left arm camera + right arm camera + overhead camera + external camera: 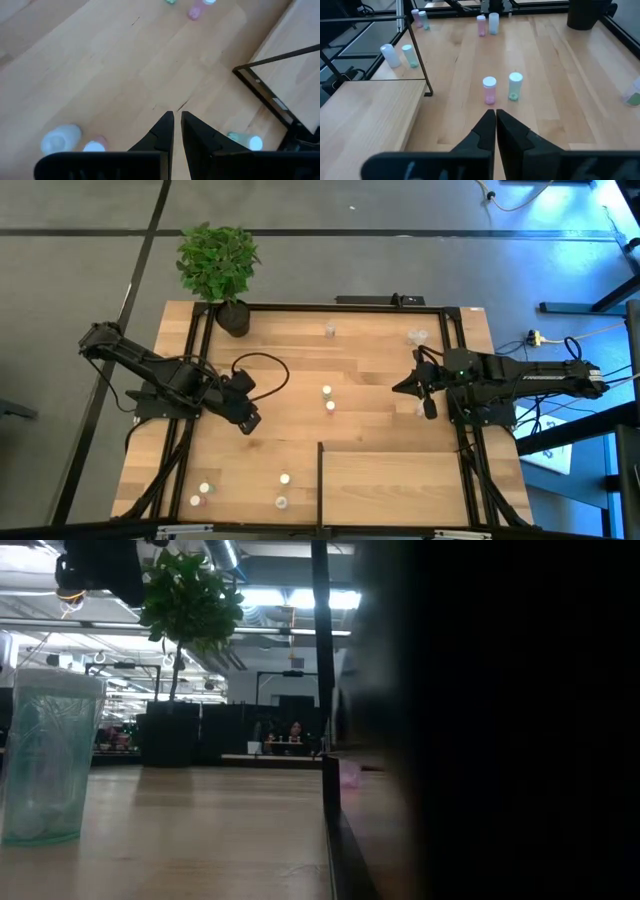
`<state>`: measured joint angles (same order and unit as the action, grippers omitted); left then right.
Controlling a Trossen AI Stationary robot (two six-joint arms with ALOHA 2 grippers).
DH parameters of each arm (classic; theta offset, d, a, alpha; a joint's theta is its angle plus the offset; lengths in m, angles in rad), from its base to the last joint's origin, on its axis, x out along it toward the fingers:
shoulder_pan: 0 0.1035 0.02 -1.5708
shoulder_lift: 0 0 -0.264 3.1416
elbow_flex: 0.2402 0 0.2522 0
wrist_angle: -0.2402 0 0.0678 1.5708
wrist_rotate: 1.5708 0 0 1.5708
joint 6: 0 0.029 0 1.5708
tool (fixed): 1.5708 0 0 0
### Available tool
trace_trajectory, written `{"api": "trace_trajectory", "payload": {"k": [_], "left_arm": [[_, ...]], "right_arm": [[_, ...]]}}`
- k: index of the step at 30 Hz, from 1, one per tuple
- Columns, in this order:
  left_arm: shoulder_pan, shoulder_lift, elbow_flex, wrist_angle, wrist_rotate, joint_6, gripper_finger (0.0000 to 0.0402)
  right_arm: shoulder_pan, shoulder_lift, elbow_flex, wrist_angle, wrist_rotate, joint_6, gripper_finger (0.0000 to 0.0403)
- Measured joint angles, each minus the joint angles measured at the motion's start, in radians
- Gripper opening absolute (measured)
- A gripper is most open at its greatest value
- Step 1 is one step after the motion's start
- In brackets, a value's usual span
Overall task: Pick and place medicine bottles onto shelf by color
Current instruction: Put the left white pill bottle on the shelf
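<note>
Small medicine bottles stand upright on their bases across the planked table. A pink one (489,90) and a green one (515,86) with white caps stand at mid-table (327,399), just ahead of my right gripper (495,116), which is shut above the table and holds nothing. My left gripper (177,120) is also shut and empty, hovering over bare wood at the table's left (252,423). A white bottle (61,138), a pinkish one (95,146) and a green one (245,140) stand near it. The pale shelf (395,490) lies flat at the near right.
A potted plant (222,270) stands at the far left corner. More bottles stand at the far edge (329,331), the far right (416,336) and the near left (204,489). A black frame (447,330) rims the table. One translucent bottle (45,755) looms close in the low view.
</note>
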<state>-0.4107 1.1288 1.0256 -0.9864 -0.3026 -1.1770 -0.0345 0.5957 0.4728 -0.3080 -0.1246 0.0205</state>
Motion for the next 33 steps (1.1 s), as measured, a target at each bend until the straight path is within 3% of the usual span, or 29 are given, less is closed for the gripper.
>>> {"api": "trace_trajectory", "payload": {"k": [5, 8, 13, 18, 25, 33], "left_arm": [[0.000, -0.001, 0.000, -0.060, 0.006, -0.135, 0.0034], [0.001, -0.001, 0.000, -0.077, 0.019, -0.209, 0.0056], [0.014, -0.001, 0.000, -0.077, 0.029, -0.240, 0.0126], [0.047, 0.006, 0.000, -0.099, 0.089, -0.421, 0.0205], [0.058, 0.060, -0.001, -0.159, 0.100, -0.474, 0.0294], [0.097, 0.130, -0.001, -0.261, 0.084, -0.521, 0.0319]], "right_arm": [[0.000, 0.000, 0.000, 0.001, 0.000, -0.001, 0.0018], [0.000, 0.000, 0.000, 0.000, 0.000, 0.001, 0.0018], [0.000, 0.000, 0.000, 0.000, 0.000, 0.000, 0.0018], [0.000, 0.000, 0.000, 0.000, 0.000, 0.000, 0.0018], [0.000, 0.000, 0.000, 0.002, 0.000, -0.002, 0.0018], [0.000, 0.000, 0.000, 0.001, 0.000, 0.000, 0.0018]]}}
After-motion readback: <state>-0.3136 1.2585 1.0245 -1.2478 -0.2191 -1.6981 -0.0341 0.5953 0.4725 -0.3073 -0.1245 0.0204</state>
